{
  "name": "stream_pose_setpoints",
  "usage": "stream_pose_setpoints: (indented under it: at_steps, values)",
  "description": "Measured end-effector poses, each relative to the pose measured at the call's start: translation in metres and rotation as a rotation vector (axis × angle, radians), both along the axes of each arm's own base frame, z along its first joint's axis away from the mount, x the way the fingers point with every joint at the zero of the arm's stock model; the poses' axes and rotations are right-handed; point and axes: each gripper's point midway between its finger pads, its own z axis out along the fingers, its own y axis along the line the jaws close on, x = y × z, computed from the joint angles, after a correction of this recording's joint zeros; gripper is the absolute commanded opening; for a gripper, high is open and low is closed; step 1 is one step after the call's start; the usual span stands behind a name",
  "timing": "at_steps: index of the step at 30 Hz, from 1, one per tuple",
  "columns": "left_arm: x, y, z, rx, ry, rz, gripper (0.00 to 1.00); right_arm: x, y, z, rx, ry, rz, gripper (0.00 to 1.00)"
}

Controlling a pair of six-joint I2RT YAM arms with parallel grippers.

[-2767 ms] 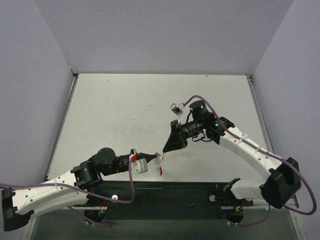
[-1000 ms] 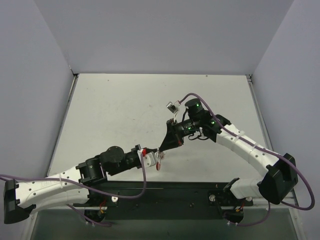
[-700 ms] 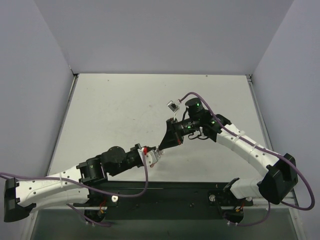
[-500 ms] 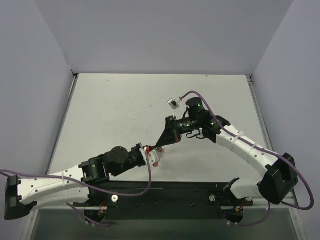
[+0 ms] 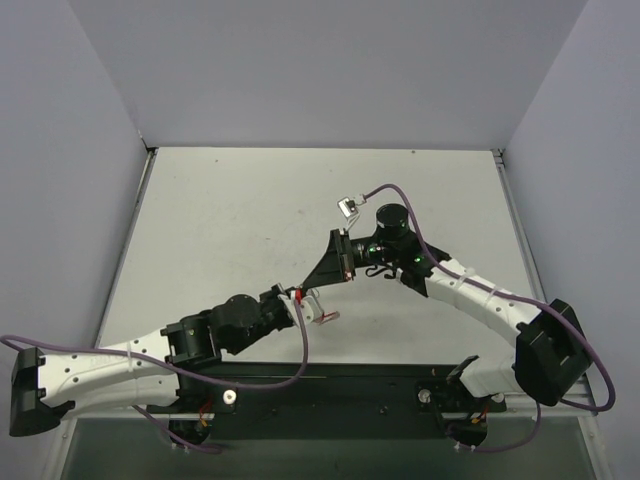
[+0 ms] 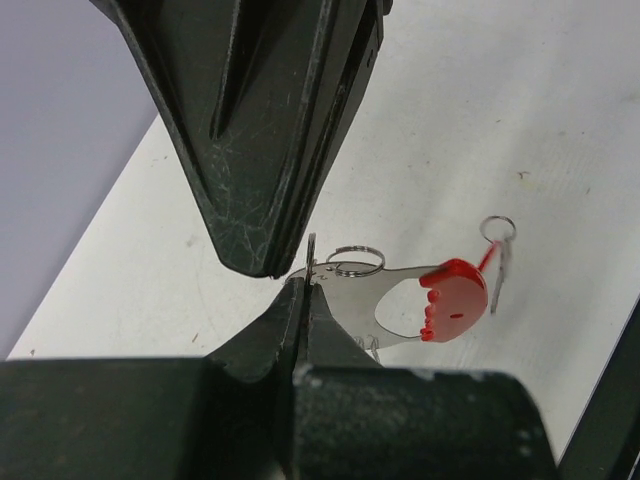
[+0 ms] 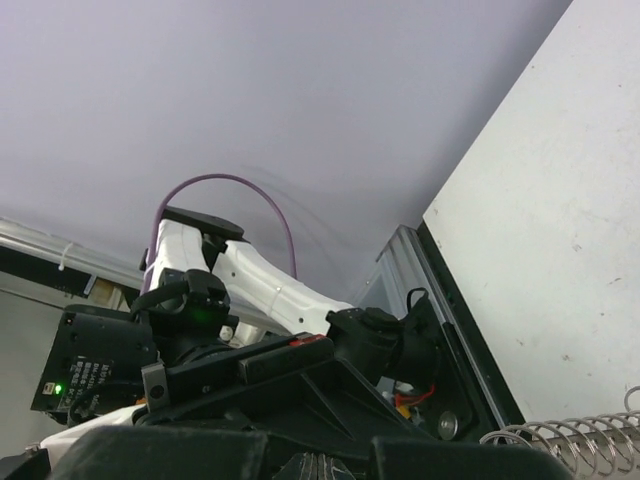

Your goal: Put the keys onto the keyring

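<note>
My left gripper (image 6: 303, 286) is shut on a thin upright metal edge of the keyring (image 6: 400, 300), a flat silver hoop with a red foot-shaped end (image 6: 455, 300). A small split ring (image 6: 355, 260) sits on its top edge. The key (image 6: 495, 272), a thin red-and-silver sliver on its own tiny ring, hangs just right of the red end. My right gripper (image 6: 265, 266) comes down from above with its black fingers together, its tip right beside the left jaws. From above, both gripper tips (image 5: 301, 290) meet over the table's near middle, with the keyring (image 5: 319, 312) just right of them.
The white table (image 5: 230, 220) stretches away behind the arms between grey walls. The black base rail (image 5: 330, 385) runs along the near edge. In the right wrist view the left arm (image 7: 260, 280) fills the middle and a silver wire coil (image 7: 565, 440) shows at the bottom right.
The left gripper has pushed a little farther out and slightly left. The right wrist has swung left and drawn back slightly, its tip staying at the left jaws. The keyring now sticks out to the right.
</note>
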Motion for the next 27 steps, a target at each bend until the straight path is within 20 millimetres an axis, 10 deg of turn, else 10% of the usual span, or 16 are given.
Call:
stream_pose_setpoints:
  at_steps: [10,20,27]
  values:
    - [0.003,0.003,0.003,-0.012,-0.009,0.022,0.00,0.016,-0.007,0.003,0.013,-0.008,-0.047,0.00]
    - [0.007,0.021,0.007,-0.073,-0.003,0.105,0.00,0.035,-0.053,-0.044,-0.291,-0.144,-0.202,0.80]
    - [0.010,0.039,0.018,-0.159,0.019,0.183,0.00,0.035,-0.087,-0.111,-0.560,-0.127,-0.255,0.89]
